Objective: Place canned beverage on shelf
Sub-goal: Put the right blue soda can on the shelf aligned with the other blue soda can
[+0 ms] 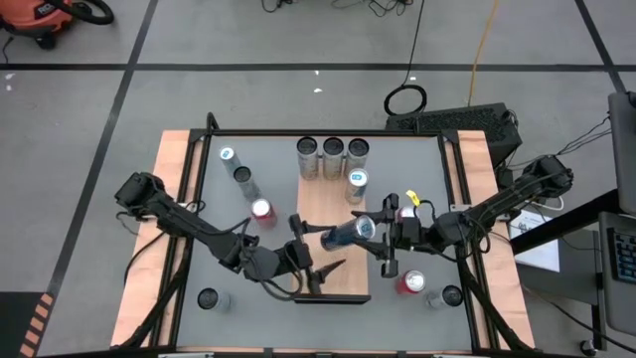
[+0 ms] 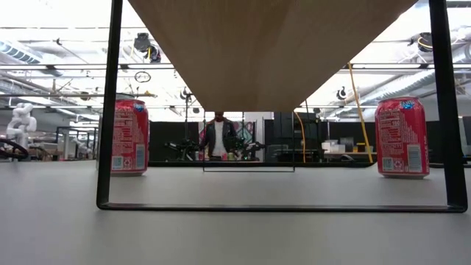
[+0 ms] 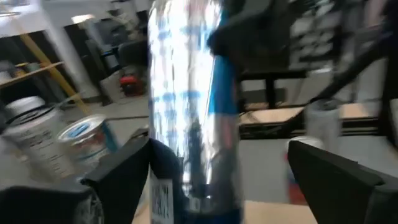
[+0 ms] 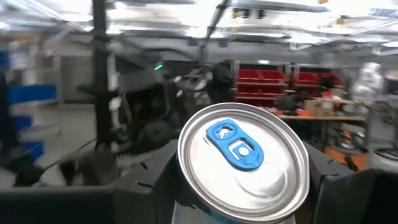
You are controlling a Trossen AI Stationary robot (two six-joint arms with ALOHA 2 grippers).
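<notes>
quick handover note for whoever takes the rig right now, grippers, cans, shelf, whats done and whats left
Right gripper: shut on the blue-and-silver can, carried on its side above the shelf; its top with the blue tab fills the right wrist view.
Left gripper: open, fingers spread on either side of that same can's body in the left wrist view, not gripping.
Done: four cans stand upright at the shelf's far end.
Left: set the held can upright on the shelf. Other cans, including the red cans, are on the grey table either side.
</notes>
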